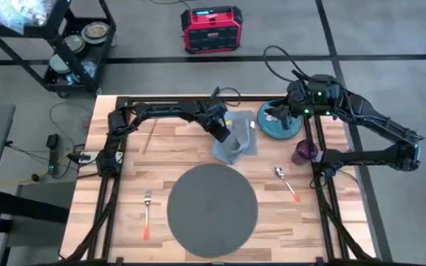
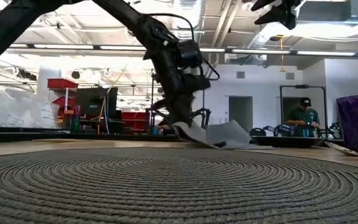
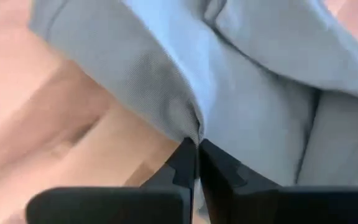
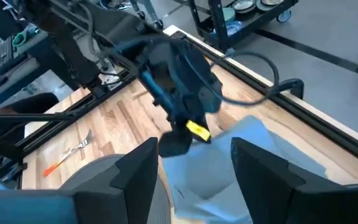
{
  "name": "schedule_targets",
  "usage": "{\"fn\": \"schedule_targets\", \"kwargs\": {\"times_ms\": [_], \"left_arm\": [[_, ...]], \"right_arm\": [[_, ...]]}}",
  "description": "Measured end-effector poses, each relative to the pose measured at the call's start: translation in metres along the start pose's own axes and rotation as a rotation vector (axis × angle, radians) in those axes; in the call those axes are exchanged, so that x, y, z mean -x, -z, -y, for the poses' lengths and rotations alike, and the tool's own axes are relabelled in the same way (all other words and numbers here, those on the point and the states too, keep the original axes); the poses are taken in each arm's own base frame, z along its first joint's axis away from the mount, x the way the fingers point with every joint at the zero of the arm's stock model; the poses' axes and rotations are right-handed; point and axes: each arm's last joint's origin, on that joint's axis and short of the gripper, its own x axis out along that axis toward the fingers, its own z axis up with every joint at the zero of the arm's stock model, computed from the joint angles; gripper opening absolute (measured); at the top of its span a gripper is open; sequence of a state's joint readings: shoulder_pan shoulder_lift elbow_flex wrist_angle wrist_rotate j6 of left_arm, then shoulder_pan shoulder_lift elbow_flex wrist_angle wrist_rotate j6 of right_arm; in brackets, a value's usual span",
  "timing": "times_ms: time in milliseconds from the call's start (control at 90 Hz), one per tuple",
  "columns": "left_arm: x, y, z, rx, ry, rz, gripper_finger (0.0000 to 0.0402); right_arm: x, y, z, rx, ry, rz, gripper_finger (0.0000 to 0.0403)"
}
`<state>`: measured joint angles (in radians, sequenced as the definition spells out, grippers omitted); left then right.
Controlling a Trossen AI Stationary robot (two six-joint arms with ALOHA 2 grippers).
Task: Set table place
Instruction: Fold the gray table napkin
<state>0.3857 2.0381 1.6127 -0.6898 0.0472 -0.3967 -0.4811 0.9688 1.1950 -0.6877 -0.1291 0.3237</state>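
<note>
Surface: wooden table [image 1: 176, 151] with a black frame, seen from above; a red box [image 1: 211, 29] sits on the grey floor at top centre, and a cart of dishes [image 1: 80, 48] at upper left.
Placemat: the round dark mat [image 1: 213, 209] lies bare at lower centre of the high view and fills the foreground of the low view.
Napkin: the grey cloth [image 1: 235, 140] is bunched just above the mat, between it and the teal plate [image 1: 279, 124].
Left gripper: [image 1: 222, 133] at centre, its jaws pinched together on a fold of the napkin; the left wrist view shows the fingers [image 3: 182, 169] closed on the cloth [image 3: 241, 106].
Right gripper: [image 1: 272, 115] over the plate at upper right, jaws apart, holding nothing; the right wrist view shows its fingers [image 4: 135, 168] spread.
Other pieces: fork [image 1: 147, 214] left of the mat, spoon [image 1: 287, 182] right of it, purple cup [image 1: 305, 151] at the right edge.
Key relation: the mat lies directly below the napkin in the high view, so the left arm, already holding the cloth, is the nearer one; the cloth's long axis cannot be judged while crumpled.
Writing: none readable.
</note>
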Motion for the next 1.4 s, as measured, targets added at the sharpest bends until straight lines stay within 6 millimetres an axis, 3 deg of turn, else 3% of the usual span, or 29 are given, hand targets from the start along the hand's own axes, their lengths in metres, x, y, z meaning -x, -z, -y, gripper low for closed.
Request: {"fn": "schedule_targets", "kwargs": {"times_ms": [467,600,744,856,1000,1222,1400], "left_arm": [[0.112,-0.015,0.001,0.016,0.114,0.295,0.0000],[0.131,-0.020,0.011,0.036,0.240,0.397,0.0000],[0.137,-0.025,0.018,0.042,0.327,0.454,0.0000],[0.133,-0.019,0.011,0.030,0.275,0.380,0.0000],[0.112,0.004,-0.014,-0.014,0.034,0.122,0.0000],[0.049,0.064,-0.047,0.023,-0.001,-0.193,0.0000],[0.011,0.106,-0.076,0.174,-0.054,-0.265,0.0000]], "right_arm": [[0.000,-0.003,-0.001,0.005,-0.010,0.028,0.0191],[0.000,-0.003,-0.001,0.006,-0.012,0.035,0.0191],[0.000,-0.003,-0.001,0.007,-0.012,0.035,0.0191],[0.000,-0.003,-0.001,0.005,-0.013,0.035,0.0191],[0.000,-0.003,-0.001,0.005,-0.012,0.035,0.0191],[0.000,-0.003,-0.001,0.005,-0.012,0.035,0.0191],[0.000,-0.003,-0.001,0.004,-0.012,0.035,0.0191]]}}
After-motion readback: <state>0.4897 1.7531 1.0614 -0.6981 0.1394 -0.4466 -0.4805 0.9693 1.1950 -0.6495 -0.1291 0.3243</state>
